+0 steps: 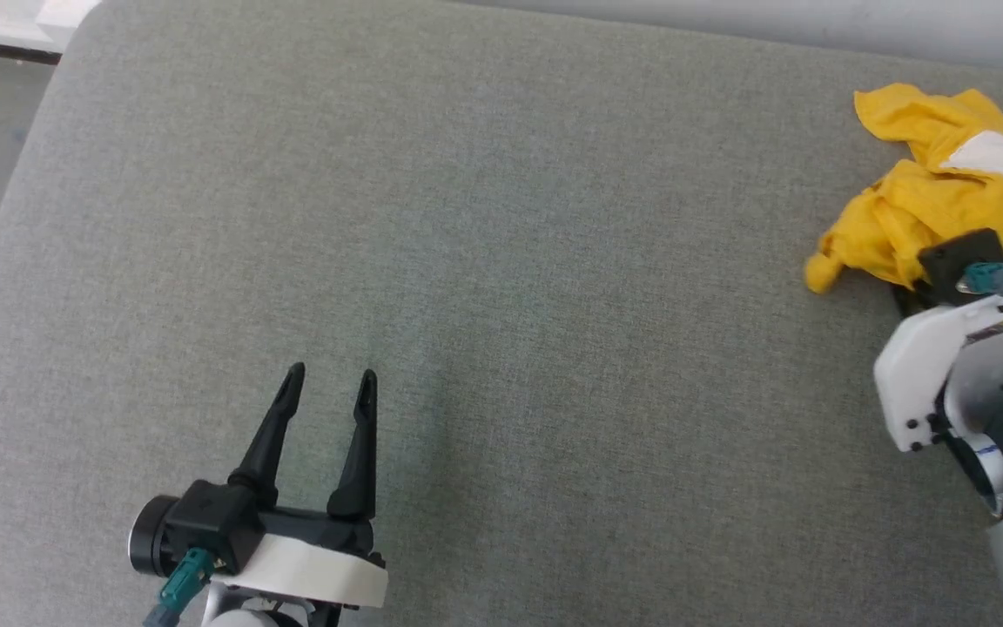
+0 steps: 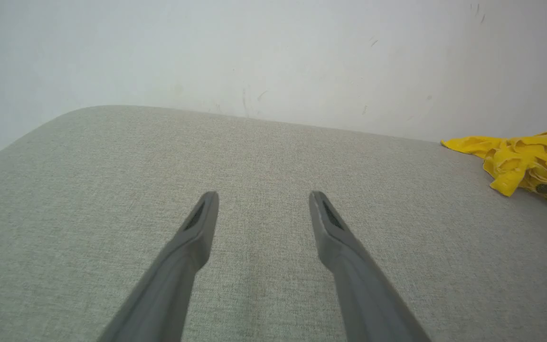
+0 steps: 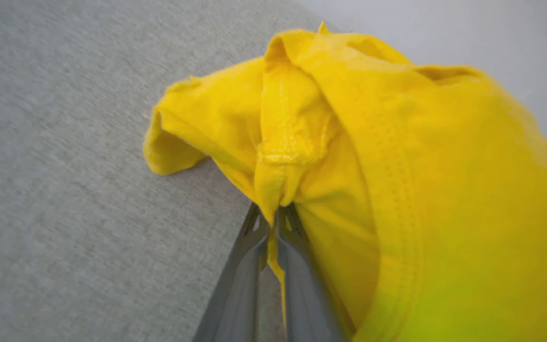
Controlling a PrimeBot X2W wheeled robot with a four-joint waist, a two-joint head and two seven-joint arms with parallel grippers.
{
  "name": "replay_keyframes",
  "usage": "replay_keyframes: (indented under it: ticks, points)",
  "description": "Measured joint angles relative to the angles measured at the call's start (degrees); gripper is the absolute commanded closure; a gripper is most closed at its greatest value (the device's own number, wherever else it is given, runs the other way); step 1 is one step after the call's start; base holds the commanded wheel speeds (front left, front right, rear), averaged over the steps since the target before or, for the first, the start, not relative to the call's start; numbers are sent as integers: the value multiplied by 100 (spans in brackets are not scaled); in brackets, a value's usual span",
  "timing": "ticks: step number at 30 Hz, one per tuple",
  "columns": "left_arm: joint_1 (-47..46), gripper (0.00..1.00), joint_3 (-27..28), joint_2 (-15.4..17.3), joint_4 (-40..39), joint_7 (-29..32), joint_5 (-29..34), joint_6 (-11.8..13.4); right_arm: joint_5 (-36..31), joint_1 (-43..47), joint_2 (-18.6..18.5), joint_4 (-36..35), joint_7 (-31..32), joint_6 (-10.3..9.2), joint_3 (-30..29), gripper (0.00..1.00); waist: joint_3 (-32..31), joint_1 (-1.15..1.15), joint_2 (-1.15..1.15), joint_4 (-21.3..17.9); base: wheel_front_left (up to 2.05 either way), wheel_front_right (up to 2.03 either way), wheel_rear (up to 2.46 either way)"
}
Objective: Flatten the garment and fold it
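Right hand (image 3: 273,213): clenching on a fold of the yellow shirt (image 1: 919,205).
Left hand (image 1: 331,374): hanging released, well apart.
Layout: yellow shirt lying bunched far right, nearer the right hand.

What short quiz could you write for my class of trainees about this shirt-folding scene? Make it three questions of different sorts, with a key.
1. True or false: the left gripper is shut on the yellow T-shirt.
2. Multiple choice: the right gripper is A) open, touching nothing; B) shut on a fold of the yellow T-shirt; C) shut on nothing.
3. Short answer: in the head view, at which side does the yellow T-shirt lie, and is it flat or crumpled?

Key
1. False: it stands open over the grey cushion, apart from the shirt.
2. B.
3. Right; crumpled.
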Motion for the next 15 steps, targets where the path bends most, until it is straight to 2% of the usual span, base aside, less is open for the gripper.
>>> replay_keyframes:
  ticks: [3, 9, 15]
  points:
    - [12, 0, 11, 0, 35, 0, 0, 2, 204, -100, 130, -144, -69, 0, 211, 100, -109, 0, 0, -21, 0, 0, 0]
    - [89, 0, 31, -1, 38, 0, 0, 4, 909, -216, 368, -716, -36, 0, 1005, 100, -442, -1, 0, -78, 0, 0, 0]
    - [287, 0, 78, 2, 24, 0, 2, 7, 2082, 8, 559, -1373, 601, 0, 2127, 100, -782, -1, 0, -124, 0, 0, 0]
